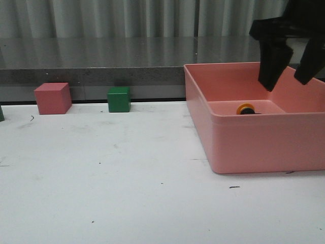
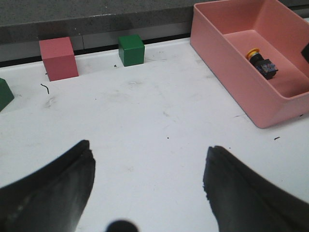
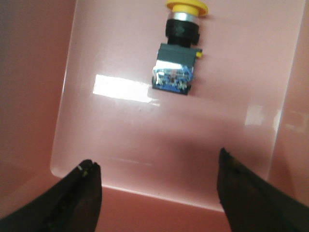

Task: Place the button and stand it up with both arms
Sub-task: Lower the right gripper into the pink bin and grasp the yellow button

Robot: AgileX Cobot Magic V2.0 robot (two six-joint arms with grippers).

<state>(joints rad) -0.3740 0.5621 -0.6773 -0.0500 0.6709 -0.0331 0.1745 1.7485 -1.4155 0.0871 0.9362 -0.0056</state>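
The button [image 3: 179,46] lies on its side on the floor of the pink bin [image 1: 254,147], which fills the right side of the front view; its yellow cap and part of its black body peek over the bin's near wall there. In the right wrist view its yellow cap sits at the top centre of the frame, with the blue-and-black base below it. The right pincer [image 1: 292,68] hangs above the bin in the upper right of the front view, its fingers spread and holding nothing, clear of the button. The left pincer [image 2: 149,193] is spread wide and empty over the bare white worktop [image 1: 111,173]. A pink cube [image 1: 52,98] and a green cube [image 1: 119,99] stand apart along the worktop's far edge, at left
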